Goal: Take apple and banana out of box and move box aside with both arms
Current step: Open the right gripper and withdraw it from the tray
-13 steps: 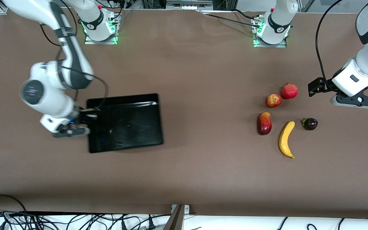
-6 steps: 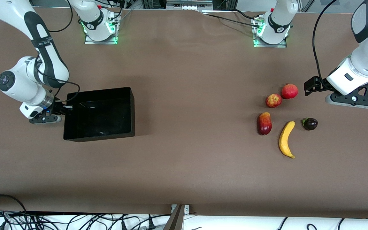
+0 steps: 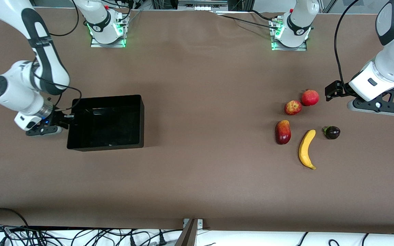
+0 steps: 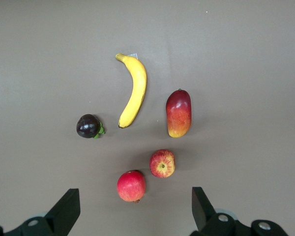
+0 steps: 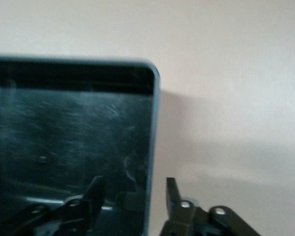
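Observation:
The black box [image 3: 108, 97] stands on the table toward the right arm's end. My right gripper [image 3: 67, 117] is open and straddles the box wall [image 5: 73, 73] at that end, one finger inside and one outside [image 5: 132, 181]. The yellow banana [image 3: 306, 148] and the small red-yellow apple [image 3: 292, 107] lie toward the left arm's end. My left gripper [image 3: 375, 106] hangs open and empty above the table beside the fruits. Its wrist view shows the banana [image 4: 134, 91] and the apple [image 4: 162, 163] ahead of its open fingers [image 4: 133, 212].
A red pomegranate [image 3: 310, 97] lies beside the apple. A red mango [image 3: 283, 132] and a dark purple mangosteen [image 3: 332, 132] flank the banana. The pomegranate [image 4: 131, 186] is the fruit closest to my left gripper's fingers.
The box moved toward the right arm's end with my right gripper and now rests flat on the table. My left gripper shifted slightly toward the fruits.

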